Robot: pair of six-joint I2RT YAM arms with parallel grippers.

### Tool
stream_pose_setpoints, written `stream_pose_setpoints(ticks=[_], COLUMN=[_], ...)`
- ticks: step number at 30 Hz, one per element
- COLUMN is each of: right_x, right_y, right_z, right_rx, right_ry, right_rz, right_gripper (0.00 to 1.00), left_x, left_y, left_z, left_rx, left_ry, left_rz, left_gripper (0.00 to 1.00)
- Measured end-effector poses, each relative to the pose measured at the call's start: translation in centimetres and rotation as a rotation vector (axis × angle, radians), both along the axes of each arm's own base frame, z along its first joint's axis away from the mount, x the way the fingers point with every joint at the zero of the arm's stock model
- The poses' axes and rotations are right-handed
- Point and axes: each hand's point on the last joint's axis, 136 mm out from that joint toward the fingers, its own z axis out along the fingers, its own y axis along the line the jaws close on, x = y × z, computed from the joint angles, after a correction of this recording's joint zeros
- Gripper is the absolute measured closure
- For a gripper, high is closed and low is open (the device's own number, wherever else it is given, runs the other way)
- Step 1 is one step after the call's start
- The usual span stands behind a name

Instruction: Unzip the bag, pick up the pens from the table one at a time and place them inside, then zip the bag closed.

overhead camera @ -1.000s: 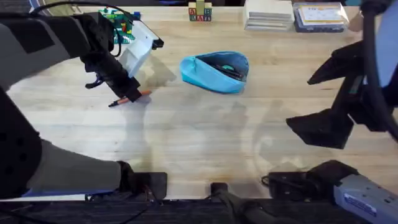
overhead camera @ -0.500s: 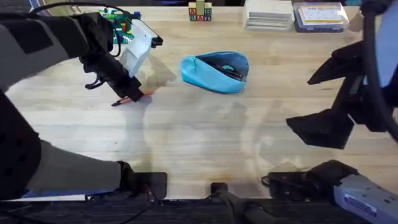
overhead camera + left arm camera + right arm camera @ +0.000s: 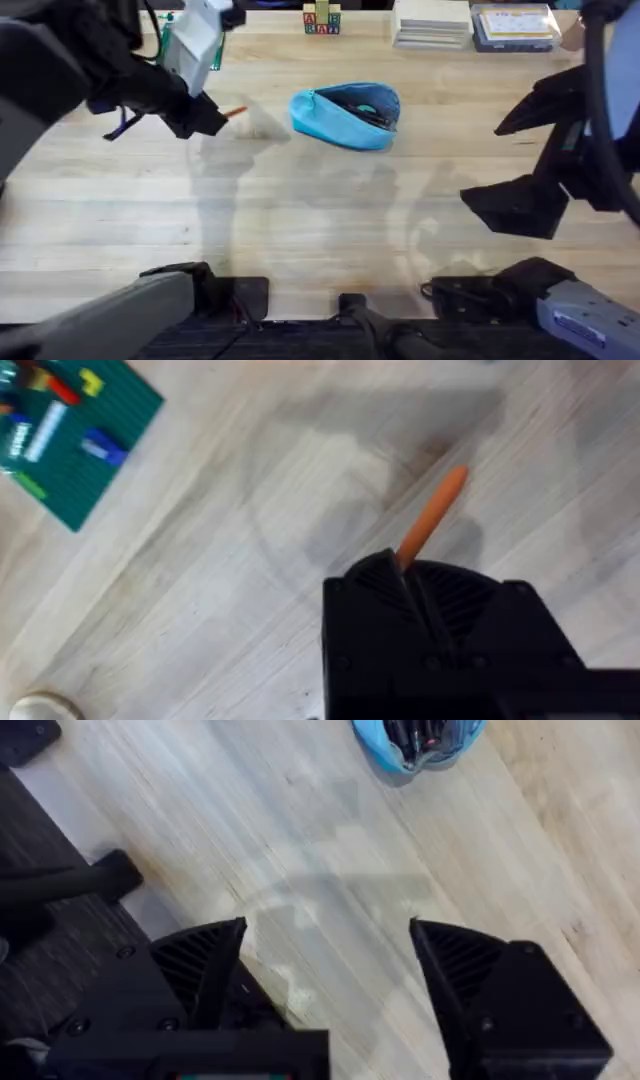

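Lifted off the table (image 3: 330,220) since a second ago, the orange pen (image 3: 234,112) now rides in the left gripper (image 3: 205,118), clenched between its black fingers with the orange end poking out toward three o'clock, where the open bag (image 3: 345,115) lies near, its zipper gaping on dark lining with something dark inside. Seen from the left wrist, the orange pen (image 3: 432,515) juts from the closed fingers (image 3: 400,595) above bare planks. Well apart at the four o'clock side, the right gripper (image 3: 325,980) hangs released, jaws spread wide.
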Motion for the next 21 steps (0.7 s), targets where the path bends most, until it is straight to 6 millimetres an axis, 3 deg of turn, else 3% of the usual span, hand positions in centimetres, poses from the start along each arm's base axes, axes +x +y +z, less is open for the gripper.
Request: stream_pose_setpoints(ticks=[10, 15, 21], right_x=[0.0, 0.0, -0.5], right_y=[0.0, 0.0, -0.2], right_z=[0.0, 0.0, -0.2], right_rx=[0.006, 0.022, 0.020], right_ry=[0.007, 0.027, 0.052], right_rz=[-0.017, -0.063, -0.080], right_gripper=[0.004, 0.004, 0.003], left_x=[-1.4, -3.1, -3.3], left_y=[-1.1, -2.4, -3.5], left_z=[6.0, 6.9, 7.2], left_rx=[-0.101, -0.183, -0.249], left_ry=[-0.171, -0.151, -0.143], left_rz=[0.113, 0.121, 0.096], left_gripper=[0.958, 0.958, 0.958])
